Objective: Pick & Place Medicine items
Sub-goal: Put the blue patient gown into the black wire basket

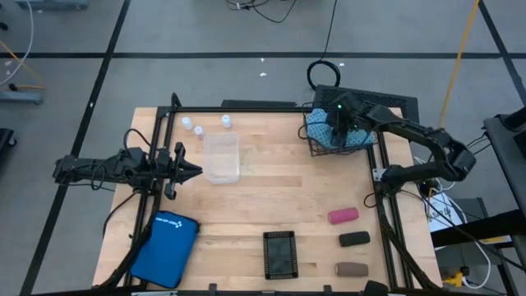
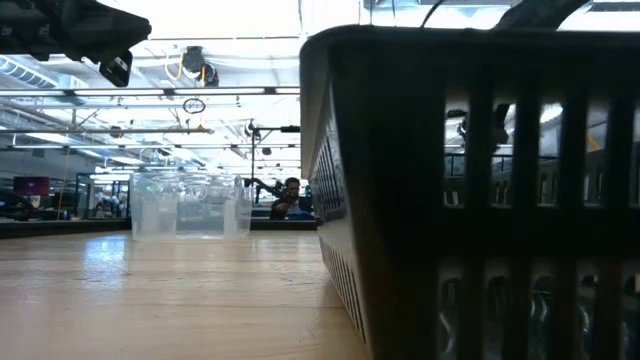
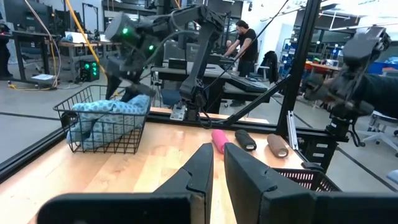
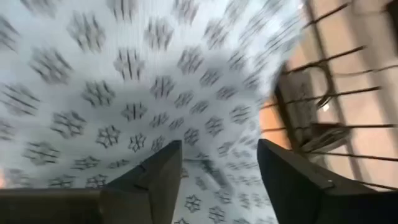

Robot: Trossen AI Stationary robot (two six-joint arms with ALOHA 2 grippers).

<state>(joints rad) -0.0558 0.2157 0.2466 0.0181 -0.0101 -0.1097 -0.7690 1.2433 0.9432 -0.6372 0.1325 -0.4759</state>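
Right end effector (image 4: 214, 171) spread over the pouch (image 4: 124, 81) in the wire basket (image 1: 316, 148); left end effector (image 3: 216, 171) pressed together, empty.

Along the near table (image 1: 271, 197) edge in the high view lie a blue case (image 1: 167, 248) at the left, a black tray (image 1: 279, 254) in the middle, and the brown block (image 1: 352, 269) at the right, with the black block (image 1: 354, 239) and then the pink block (image 1: 343, 216) behind it. Mid-table, the left end effector hovers just beside a clear tub (image 1: 221, 157). Farther back, three white vials (image 1: 199, 127) stand near the far left edge. At the far right, the teal pouch sits inside the wire basket, and the right end effector points down into it, fingers (image 4: 155, 180) apart just above the fabric.
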